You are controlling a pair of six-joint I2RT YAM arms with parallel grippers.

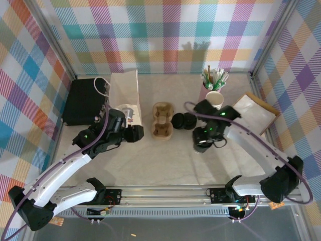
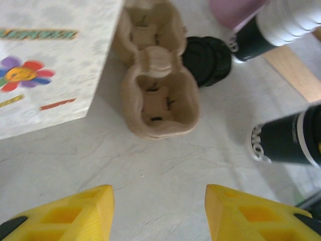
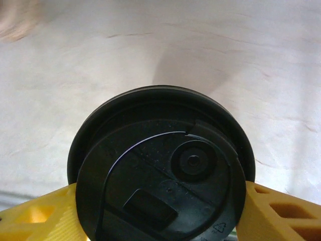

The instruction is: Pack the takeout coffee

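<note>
Right wrist: right end effector grips the round black-lidded takeout coffee. Next it likely needs lifting into the brown pulp cup carrier. Left end effector is wide.

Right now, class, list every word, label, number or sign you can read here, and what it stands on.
No words read clearly enough to quote.
On the takeout coffee lid: embossed recycling triangle; anything inside too small.
On the paper bag: coloured print beside a flower drawing, too blurred.
On the right arm: white letters, cut off and blurred.
</note>
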